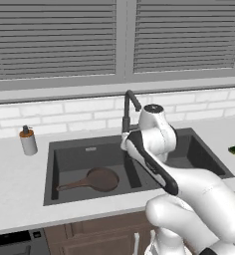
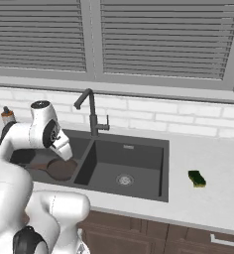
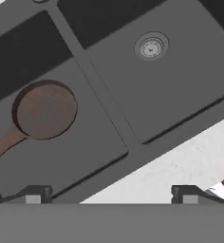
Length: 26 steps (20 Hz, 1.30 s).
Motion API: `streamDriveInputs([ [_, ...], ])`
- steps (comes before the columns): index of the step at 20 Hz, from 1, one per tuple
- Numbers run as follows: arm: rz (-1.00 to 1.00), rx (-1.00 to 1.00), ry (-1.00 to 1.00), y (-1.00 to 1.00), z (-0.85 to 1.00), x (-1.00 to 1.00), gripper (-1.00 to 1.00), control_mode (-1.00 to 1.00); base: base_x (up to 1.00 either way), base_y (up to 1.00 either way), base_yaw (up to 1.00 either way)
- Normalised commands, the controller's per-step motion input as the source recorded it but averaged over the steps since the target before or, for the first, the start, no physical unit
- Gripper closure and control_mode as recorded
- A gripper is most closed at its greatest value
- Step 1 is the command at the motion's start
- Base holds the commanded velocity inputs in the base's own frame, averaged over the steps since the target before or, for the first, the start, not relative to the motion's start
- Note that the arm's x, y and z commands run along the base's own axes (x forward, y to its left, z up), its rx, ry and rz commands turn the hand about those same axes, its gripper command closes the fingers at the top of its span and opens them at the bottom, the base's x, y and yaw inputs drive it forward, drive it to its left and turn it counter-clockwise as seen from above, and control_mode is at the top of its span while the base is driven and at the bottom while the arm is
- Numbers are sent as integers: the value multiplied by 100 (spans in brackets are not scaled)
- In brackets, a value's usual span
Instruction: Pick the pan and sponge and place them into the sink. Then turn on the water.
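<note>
One of the two things is already where it belongs: the pan [image 1: 101,179] lies flat on the floor of the left basin of the sink [image 1: 69,149], bowl up, its long brown handle running toward the basin's left wall in the left base view. The sponge [image 2: 197,178] sits on the counter [image 2: 223,173] to the right of the sink, well apart from the rim, and looks to be the next thing to fetch. The gripper [image 3: 111,194] hangs above the divider between the two basins, its fingertips [image 3: 33,194] set wide apart with nothing between them. To do this step well, the arm should probably lift clear of the faucet [image 2: 91,114] before swinging right, then come straight down over the sponge. The sponge's long axis runs roughly from the wall side toward the counter's front edge, slightly slanted in the right base view, so the jaws would best close across its short sides, with the wrist turned to match. It is small and likely soft, so a centred grip matters.
</note>
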Motion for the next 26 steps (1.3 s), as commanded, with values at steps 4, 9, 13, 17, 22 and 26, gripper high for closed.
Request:
streamDriveInputs([
  [4,23,0,0,-88,12,-16,-100,-100,0,0,0],
  [9,30,0,0,-86,1,2,-100,-100,0,0,0],
  [13,36,0,0,-85,0,17,-100,-100,0,0,0],
  [17,35,0,0,-84,0,24,-100,-100,0,0,0],
  [22,27,0,0,-80,0,6,-100,-100,0,0,0],
  [26,21,-7,5,-71,0,0,-100,-100,0,0,0],
])
